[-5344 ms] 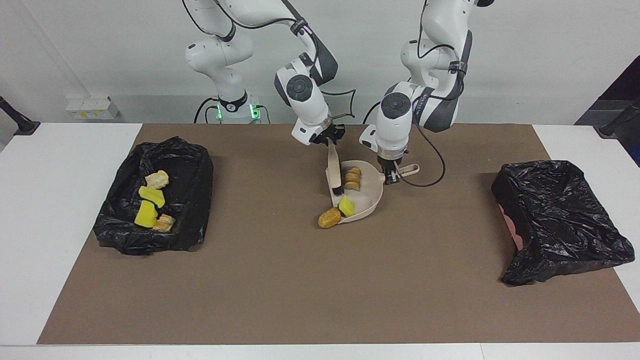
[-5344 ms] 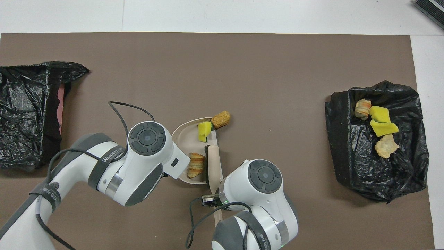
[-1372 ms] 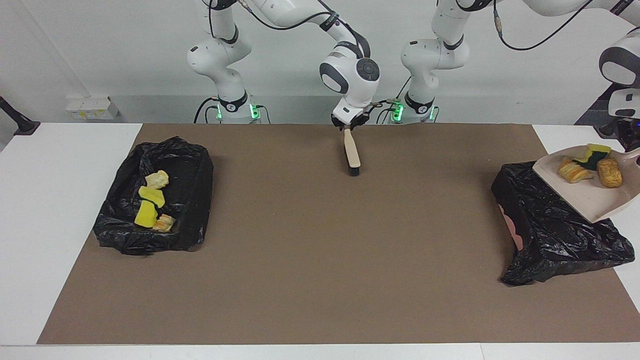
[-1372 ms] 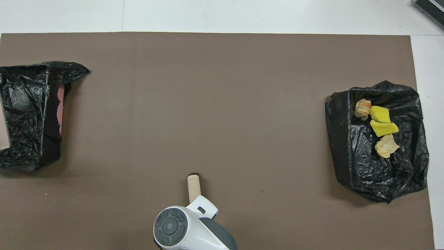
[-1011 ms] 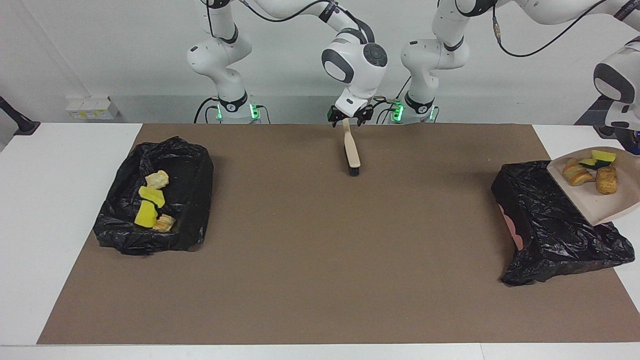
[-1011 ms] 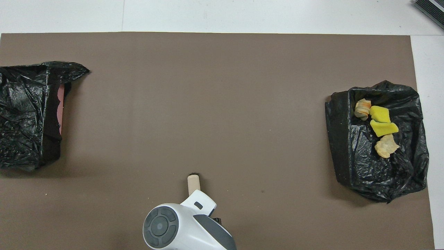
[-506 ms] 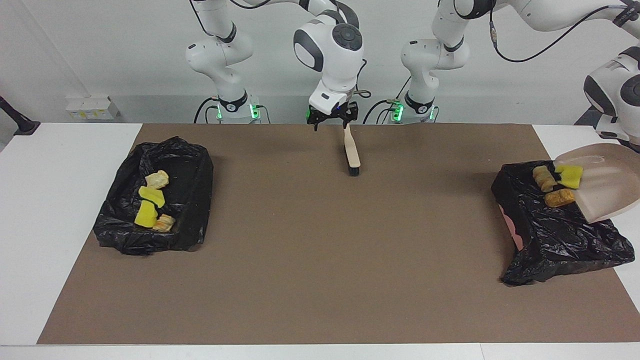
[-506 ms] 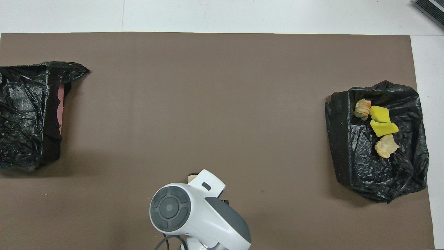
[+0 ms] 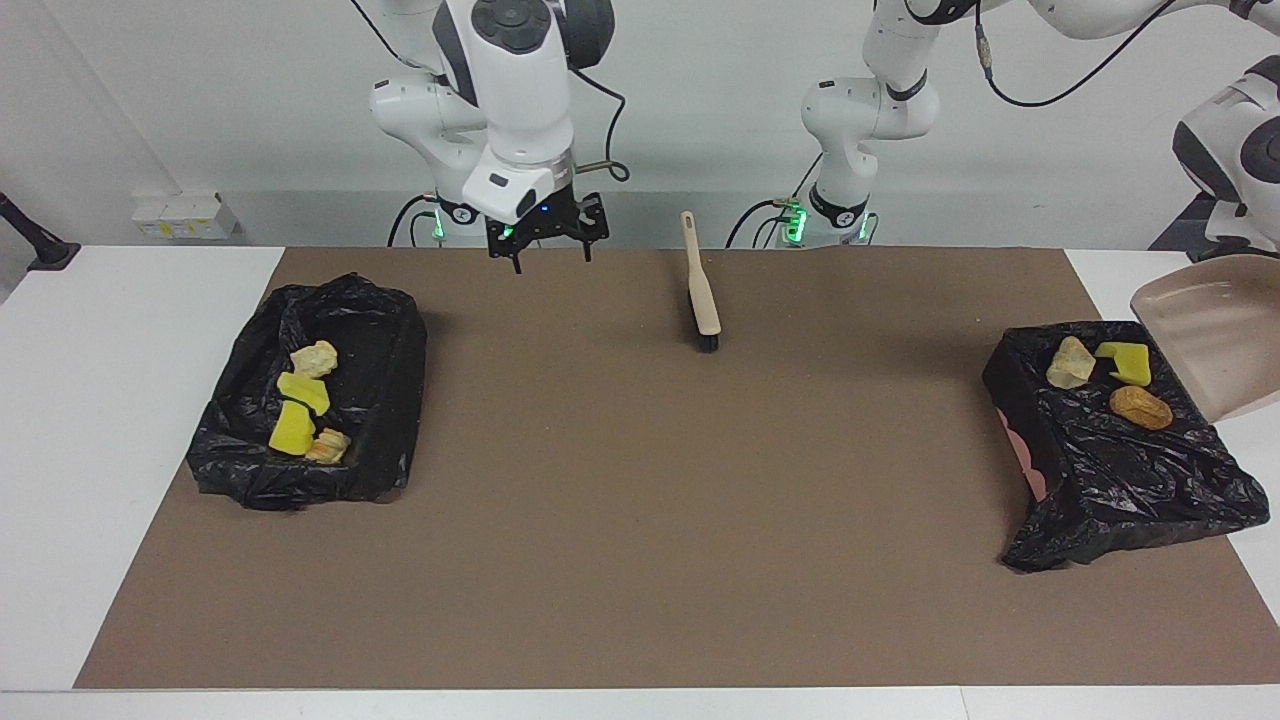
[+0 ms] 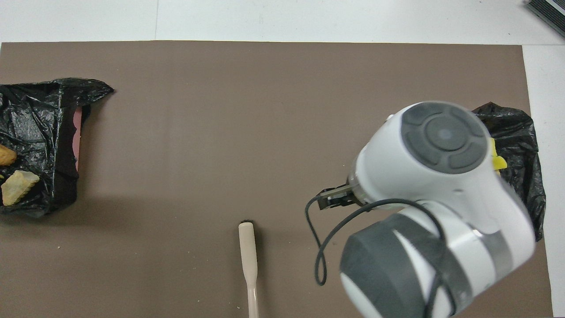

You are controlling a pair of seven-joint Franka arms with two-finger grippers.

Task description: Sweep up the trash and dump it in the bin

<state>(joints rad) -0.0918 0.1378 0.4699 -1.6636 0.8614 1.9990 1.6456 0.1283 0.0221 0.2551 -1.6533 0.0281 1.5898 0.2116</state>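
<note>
We see a brown mat [image 9: 640, 520] covering most of the white table [image 9: 110, 420]. A beige brush [image 9: 702, 290] lies on the mat at the robots' edge, bristles down and handle toward the robots. On a ledge by the wall sits a small white box [image 9: 182, 214]. A dark ridged object [image 10: 547, 9] shows at the corner of the overhead view.

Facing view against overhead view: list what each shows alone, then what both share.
Facing view only: the dustpan tilted over the bin at the left arm's end, four pieces in the bin at the right arm's end.
Overhead view only: the dark ridged object at the corner.
Both: the brush on the mat, the right gripper in the air, the orange-brown lump.
</note>
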